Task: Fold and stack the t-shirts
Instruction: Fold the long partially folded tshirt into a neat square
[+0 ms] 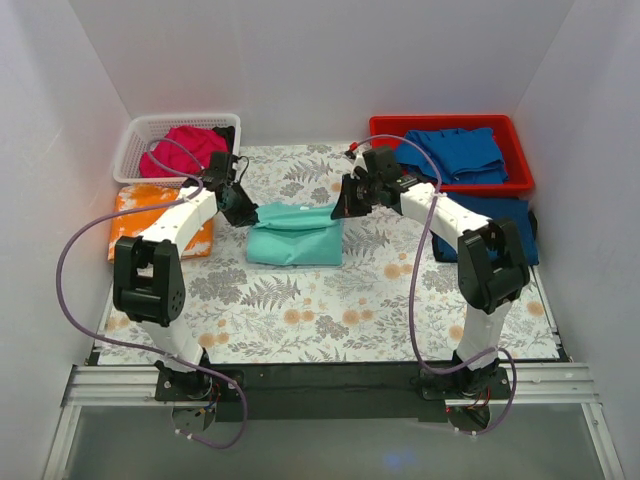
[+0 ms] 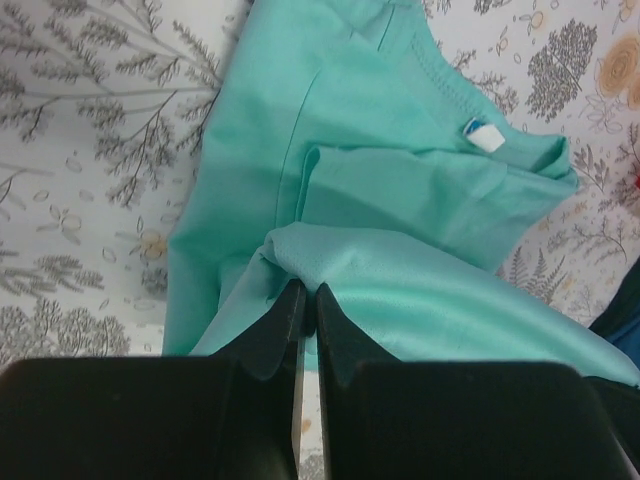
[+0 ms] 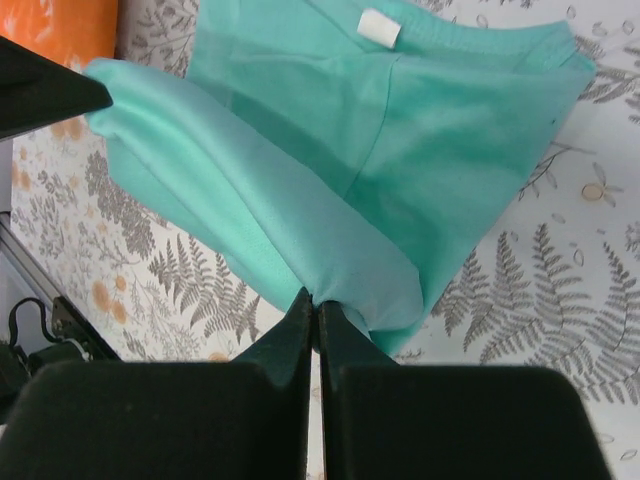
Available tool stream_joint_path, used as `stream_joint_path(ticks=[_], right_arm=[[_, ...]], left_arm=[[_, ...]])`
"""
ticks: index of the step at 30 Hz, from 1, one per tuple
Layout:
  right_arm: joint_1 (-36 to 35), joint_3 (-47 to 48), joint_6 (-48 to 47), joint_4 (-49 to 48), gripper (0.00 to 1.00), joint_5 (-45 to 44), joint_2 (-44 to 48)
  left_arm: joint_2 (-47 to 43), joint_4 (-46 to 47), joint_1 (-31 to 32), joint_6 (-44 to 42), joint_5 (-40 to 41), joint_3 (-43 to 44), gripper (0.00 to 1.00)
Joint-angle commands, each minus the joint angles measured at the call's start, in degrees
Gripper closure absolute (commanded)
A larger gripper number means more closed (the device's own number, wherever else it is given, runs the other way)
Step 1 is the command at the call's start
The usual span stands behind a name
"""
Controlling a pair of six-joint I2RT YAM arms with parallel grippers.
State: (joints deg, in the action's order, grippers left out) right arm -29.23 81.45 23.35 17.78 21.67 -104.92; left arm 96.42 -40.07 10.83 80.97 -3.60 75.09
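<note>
The mint green shirt (image 1: 295, 243) lies on the flowered sheet (image 1: 300, 320), in the middle of the table and a bit nearer the far edge, and it looks partly folded into a wide bundle. The left gripper (image 1: 243, 212) has its jaws pinched tight on the left far corner of the cloth. The right gripper (image 1: 340, 207) has its jaws pinched tight on the right far corner. Both corners are lifted a little, and the cloth hangs between them in a soft flap. I think the step here is to bring that lifted edge over the rest of the shirt. To do it well, both arms should move together, at the same height and the same speed, so the edge stays straight and does not sag in the middle. They should pull apart just enough to keep it smooth, not so hard that the shirt slides. The edge should land lined up with the far side of the bundle, and the jaws should let go only when the cloth lies flat. A pink shirt (image 1: 190, 145) waits in the white basket (image 1: 180, 118) at the far left corner, an orange shirt (image 1: 135, 205) lies by the left edge, and a blue shirt (image 1: 455, 150) sits in the red bin (image 1: 440, 120) at the far right corner
</note>
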Motion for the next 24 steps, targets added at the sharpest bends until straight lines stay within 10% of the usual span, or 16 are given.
stream_joint_path(ticks=[1, 7, 13, 24], right_arm=[[1.2, 5.5, -0.8, 0.4, 0.99, -0.1, -4.0], [2.3, 10.1, -0.8, 0.9, 0.99, 0.0, -10.3], [3.6, 17.2, -1.7, 4.0, 0.58, -2.0, -12.8], [3.5, 15.6, -2.8, 5.8, 0.56, -3.0, -7.8]], left_arm=[[4.2, 2.4, -0.4, -2.2, 1.8, 5.3, 1.00], [13.3, 2.3, -0.5, -3.3, 2.1, 12.7, 1.00], [17.9, 4.0, -0.5, -7.0, 2.1, 19.6, 0.78], [8.4, 9.7, -0.5, -6.2, 1.1, 14.8, 0.70]])
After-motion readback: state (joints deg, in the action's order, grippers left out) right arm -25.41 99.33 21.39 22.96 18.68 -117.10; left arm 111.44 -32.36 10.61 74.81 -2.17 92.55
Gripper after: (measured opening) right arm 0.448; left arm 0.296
